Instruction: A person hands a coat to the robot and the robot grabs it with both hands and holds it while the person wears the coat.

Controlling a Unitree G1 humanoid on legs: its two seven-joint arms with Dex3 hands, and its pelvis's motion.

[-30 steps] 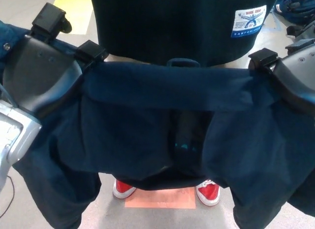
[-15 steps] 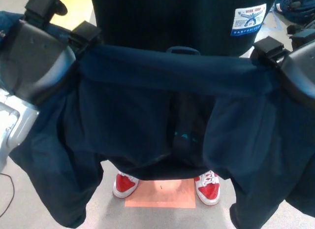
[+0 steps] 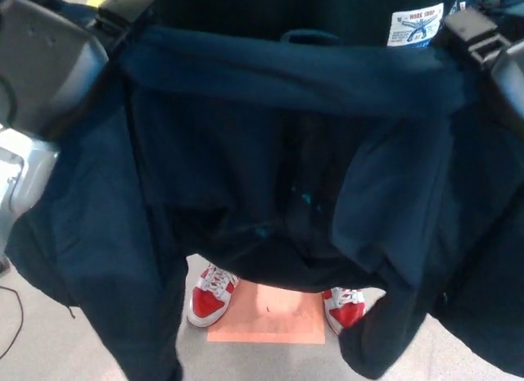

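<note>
— Item one, the coat?

— I am seeing a dark navy coat (image 3: 270, 151) hanging spread across the whole head view, its collar edge stretched flat along the top and its lining sagging open toward me. It is hanging between my two hands, close in front of the person (image 3: 311, 8), whose dark front is filling the top of the frame.

— Hands?

— My left hand (image 3: 49, 61) is sitting at the upper left with black fingers (image 3: 123, 8) clamping the coat's collar corner. My right hand (image 3: 491, 45) is showing at the upper right edge, its fingers (image 3: 471, 29) pinching the opposite corner. Both are grasping the coat.

— Any writing?

— I am reading a white and blue label (image 3: 415, 26) on the person's front; the top line is reading "WORK SHOP", and the smaller print is too fine for me to make out. Small teal marks (image 3: 304, 199) are showing on the lining, not legible.

— Floor?

— Two red and white shoes (image 3: 211, 292) are standing beneath the hem, either side of an orange-pink rectangle (image 3: 266, 322) marked on the grey floor (image 3: 49, 348).
</note>
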